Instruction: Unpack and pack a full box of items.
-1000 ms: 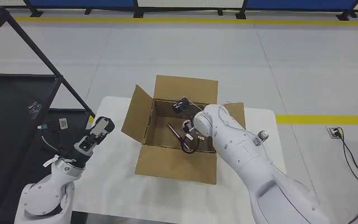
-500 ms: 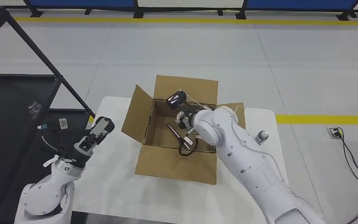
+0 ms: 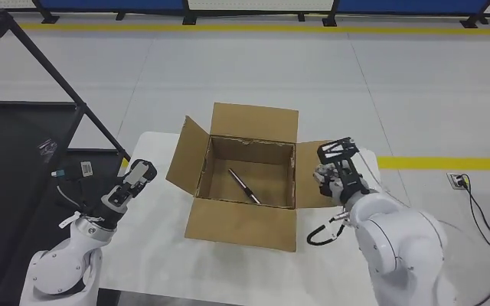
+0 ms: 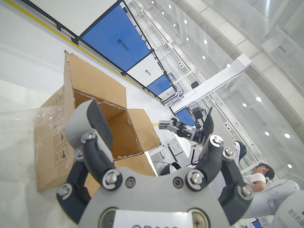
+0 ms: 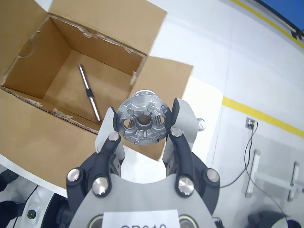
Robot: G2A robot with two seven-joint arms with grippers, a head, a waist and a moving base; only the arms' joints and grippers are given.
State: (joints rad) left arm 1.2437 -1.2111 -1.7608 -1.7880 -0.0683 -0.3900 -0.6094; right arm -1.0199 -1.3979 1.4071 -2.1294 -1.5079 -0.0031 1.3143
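The open cardboard box [image 3: 241, 222] stands mid-table with its flaps spread. A thin metal rod [image 3: 245, 186] lies on its floor, also seen as the rod [image 5: 89, 93] in the right wrist view. My right gripper [image 3: 337, 162] hangs over the box's right flap. In its own view this gripper [image 5: 144, 117] is shut on a round, toothed metal hub [image 5: 142, 129]. My left gripper [image 3: 140, 172] sits left of the box, above the table. Seen from the wrist, this gripper [image 4: 152, 112] is open with nothing between its fingers, facing the box [image 4: 95, 119].
The white table [image 3: 153, 245] has free room left of the box. A black rack [image 3: 46, 153] stands beyond the table's left edge. A small silver item [image 5: 201, 123] rests on the table by the right flap. Clear plastic film [image 4: 35, 115] lies near the box.
The right arm has lifted out of the box and swung right, over the right flap, carrying the metal hub. The left arm has kept still.
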